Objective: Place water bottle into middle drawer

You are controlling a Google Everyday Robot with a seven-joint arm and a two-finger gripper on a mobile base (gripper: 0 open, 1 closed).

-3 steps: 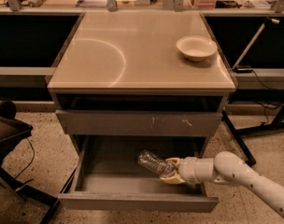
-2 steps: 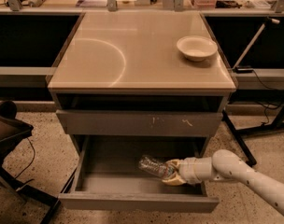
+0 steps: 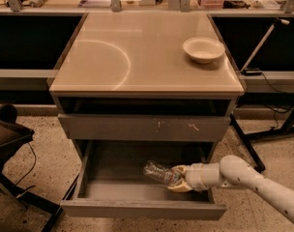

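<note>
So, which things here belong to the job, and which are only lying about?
Job: water bottle; middle drawer, open; gripper, over the drawer, letting go of the bottle.
Lying about: cream bowl on the cabinet top; scratched drawer front.

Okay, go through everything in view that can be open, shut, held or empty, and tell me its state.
water bottle: tilted, one end loosely between the fingers, inside the middle drawer
pincer: reaching into the middle drawer, opening to let go of the water bottle
middle drawer: pulled open
scratched drawer: shut
bowl: upright on the cabinet top, looks empty
</note>
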